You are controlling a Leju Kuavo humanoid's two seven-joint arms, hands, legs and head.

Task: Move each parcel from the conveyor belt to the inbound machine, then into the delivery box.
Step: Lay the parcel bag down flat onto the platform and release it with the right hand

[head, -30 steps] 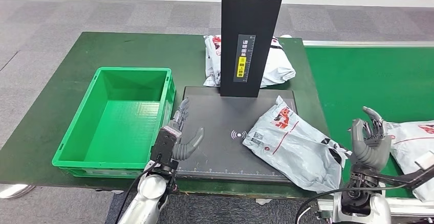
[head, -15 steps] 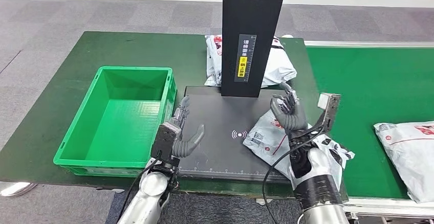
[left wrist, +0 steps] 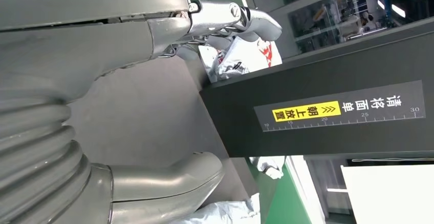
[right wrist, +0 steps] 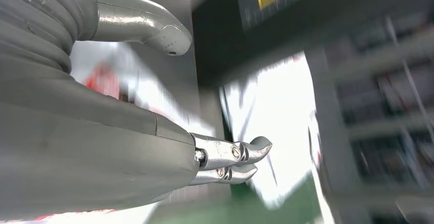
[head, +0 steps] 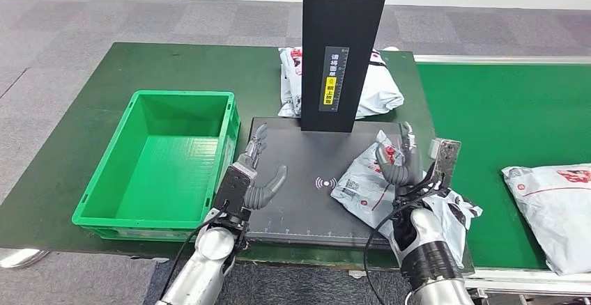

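A grey parcel with red print lies on the right part of the black inbound machine plate. My right hand hovers over this parcel, fingers spread, holding nothing. Over the plate's left part my left hand is open, beside the green delivery box, which has nothing in it. Another parcel lies on the green conveyor belt at the right edge. A third parcel rests behind the machine's black column. The left wrist view shows the column and that far parcel.
The dark green table carries the box and the machine. The column stands upright at the back of the plate, above both hands. Grey floor lies beyond the table. The right wrist view is blurred.
My right hand swung in from the conveyor side to above the parcel on the plate, then lowered slightly. My left hand edged forward. The conveyor parcel shifted a little leftward.
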